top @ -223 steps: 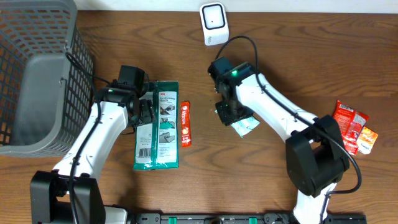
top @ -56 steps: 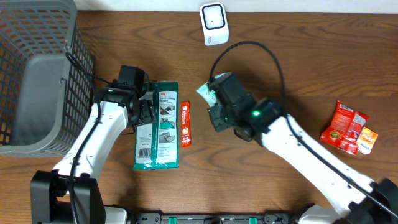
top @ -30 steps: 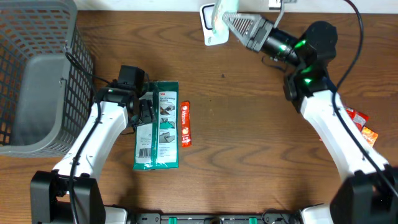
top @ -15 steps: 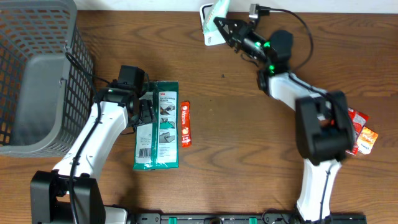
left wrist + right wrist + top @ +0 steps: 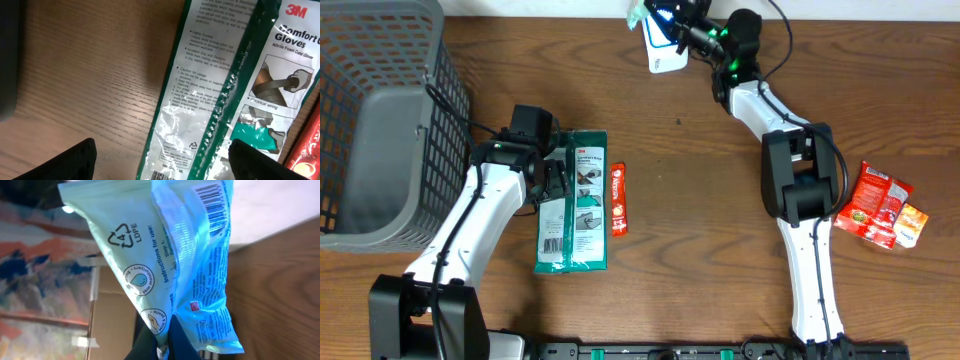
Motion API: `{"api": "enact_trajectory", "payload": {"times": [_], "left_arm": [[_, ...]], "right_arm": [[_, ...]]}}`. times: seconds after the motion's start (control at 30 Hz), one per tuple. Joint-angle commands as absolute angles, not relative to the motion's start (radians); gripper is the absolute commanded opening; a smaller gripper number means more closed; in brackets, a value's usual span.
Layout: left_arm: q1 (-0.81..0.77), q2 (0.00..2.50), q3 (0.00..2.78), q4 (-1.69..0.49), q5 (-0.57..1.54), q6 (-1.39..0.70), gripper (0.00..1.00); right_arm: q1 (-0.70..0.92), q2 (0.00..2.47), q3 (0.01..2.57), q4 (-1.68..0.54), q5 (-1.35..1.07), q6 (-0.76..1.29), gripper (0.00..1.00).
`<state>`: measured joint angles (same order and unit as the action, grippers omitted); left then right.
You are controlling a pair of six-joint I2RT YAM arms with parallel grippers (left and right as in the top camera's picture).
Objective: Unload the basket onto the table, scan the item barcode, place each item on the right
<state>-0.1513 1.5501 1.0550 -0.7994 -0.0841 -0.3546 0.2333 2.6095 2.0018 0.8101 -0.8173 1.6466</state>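
Aloft, right gripper clamped on LDPE-marked packet, left gripper spread above 3M Comfort Gloves pack.

The left claw hangs with fingers spread wide over the glove pack, which covers the surface directly beneath it. Just beside the pack, to the claw's right, lies 1 red bar. Past that bar, bare table gives free passage up to the right arm, which stretches from near edge to far edge like a fence. To the claw's left the wire basket stands as a tall wall. The right claw, clamped on a pale packet, sits high above the white scanner, leaving ample room below. 2 snack packets lie well to its right.
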Motion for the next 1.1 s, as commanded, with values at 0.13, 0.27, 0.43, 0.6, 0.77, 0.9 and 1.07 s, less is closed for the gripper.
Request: {"api": "enact_trajectory", "payload": {"times": [0.13, 0.27, 0.43, 0.6, 0.77, 0.9, 1.07], "left_arm": [[-0.145, 1.543, 1.07, -0.8, -0.09, -0.35, 0.85], [-0.145, 1.543, 1.07, -0.8, -0.09, -0.35, 0.85], [-0.145, 1.543, 1.07, -0.8, -0.09, -0.35, 0.85], [-0.145, 1.543, 1.07, -0.8, -0.09, -0.35, 0.85], [-0.145, 1.543, 1.07, -0.8, -0.09, -0.35, 0.85], [-0.145, 1.543, 1.07, -0.8, -0.09, -0.35, 0.85], [-0.145, 1.543, 1.07, -0.8, -0.09, -0.35, 0.85]], "right_arm": [[0.243, 2.669, 2.026, 0.762, -0.816, 1.595, 0.01], [0.243, 2.671, 2.026, 0.762, -0.839, 1.557, 0.01], [0.244, 2.671, 2.026, 0.686, -0.844, 1.523, 0.01], [0.244, 2.672, 2.026, 0.634, -0.816, 1.442, 0.01], [0.244, 2.672, 2.026, 0.612, -0.829, 1.431, 0.01], [0.243, 2.672, 2.023, 0.6, -0.859, 1.425, 0.01], [0.243, 2.672, 2.022, 0.601, -0.883, 1.39, 0.01]]}}
